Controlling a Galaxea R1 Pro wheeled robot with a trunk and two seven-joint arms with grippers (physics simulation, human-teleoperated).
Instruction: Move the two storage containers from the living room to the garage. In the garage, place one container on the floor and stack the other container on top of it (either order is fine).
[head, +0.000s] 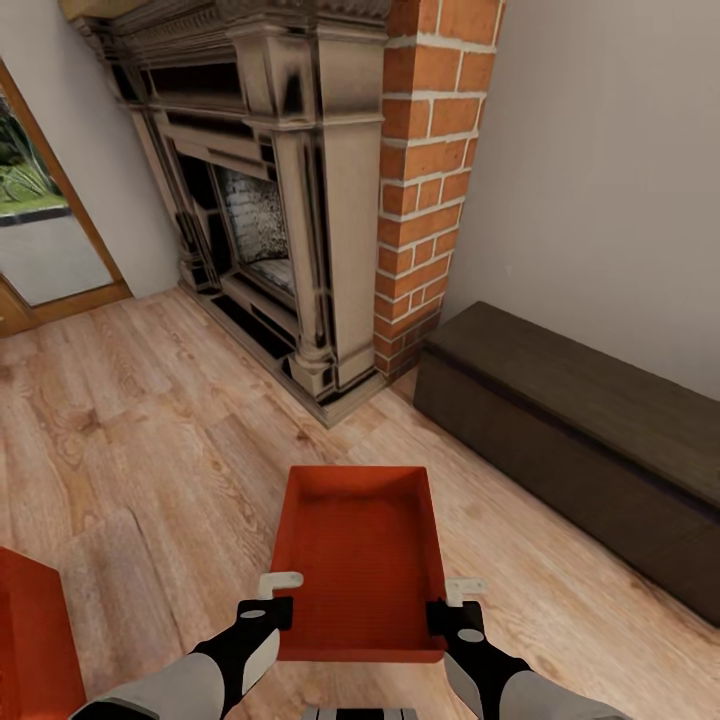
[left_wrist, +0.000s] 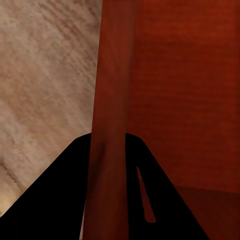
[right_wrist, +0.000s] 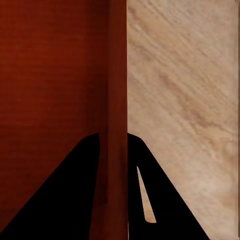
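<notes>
**Clerk:** At the near end of the wood-plank floor, item one: left gripper, clenched on the left side wall of a storage container. The left wrist view has that thin orange-red wall running between the two dark fingers.

**Checker:** And the other side?

**Clerk:** Item two: right gripper, likewise clamped on the opposite wall. The bin is carried between both arms, open side up, nothing inside, floor planks showing below it.

**Checker:** Second container?

**Clerk:** Item three: an orange-red edge at the floor's near left corner, probably the second storage container, apart from the held one.

**Checker:** Surroundings?

**Clerk:** Brick fireplace ahead, dark low cabinet along the right wall, glass door far left. Living room, by all signs.

**Checker:** Progress?

**Clerk:** Early, I judge. One bin in hand, neither in the garage, stacking not yet done.
</notes>
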